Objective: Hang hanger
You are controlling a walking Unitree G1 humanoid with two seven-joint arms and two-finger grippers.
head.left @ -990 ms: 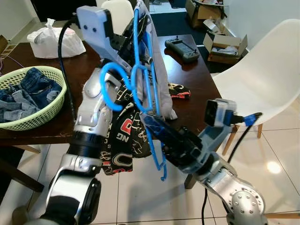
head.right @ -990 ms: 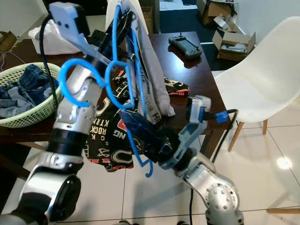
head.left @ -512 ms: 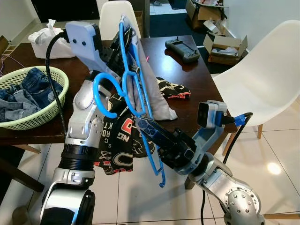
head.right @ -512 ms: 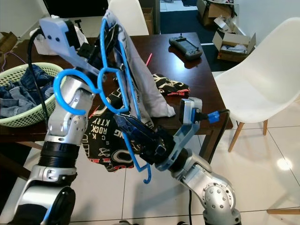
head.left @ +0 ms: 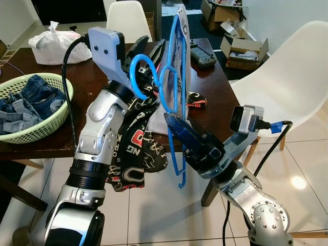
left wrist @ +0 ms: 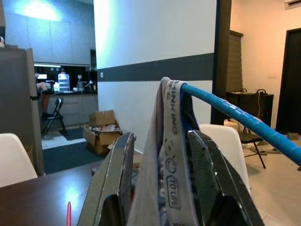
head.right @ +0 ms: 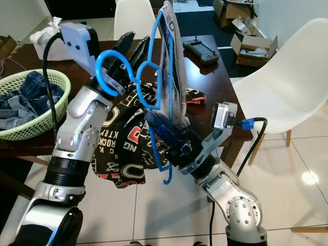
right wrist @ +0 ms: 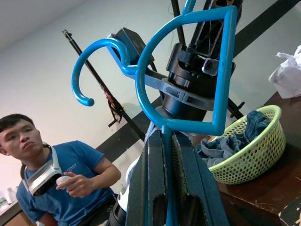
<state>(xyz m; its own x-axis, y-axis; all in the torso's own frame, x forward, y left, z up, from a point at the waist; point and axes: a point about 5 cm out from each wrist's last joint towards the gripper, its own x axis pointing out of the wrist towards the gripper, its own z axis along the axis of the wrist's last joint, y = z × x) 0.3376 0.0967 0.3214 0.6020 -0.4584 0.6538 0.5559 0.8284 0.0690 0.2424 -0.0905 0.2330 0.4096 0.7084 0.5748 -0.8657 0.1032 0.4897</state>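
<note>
Blue hanger [head.left: 173, 102] stands upright at frame centre, above the table [head.left: 210, 82]; right gripper [head.left: 177, 128] clamps its lower bar; left gripper [head.left: 154, 51] is open beside the grey garment [head.left: 183, 46] draped over its top.

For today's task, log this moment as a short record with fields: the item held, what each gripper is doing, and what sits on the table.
held item: blue hanger with a grey garment draped on it
left gripper: raised, fingers open beside the garment at the hanger's top
right gripper: shut on the hanger's lower bar
table: green basket of jeans, white bag, black printed cloth over the edge
nearby: white chair
</note>
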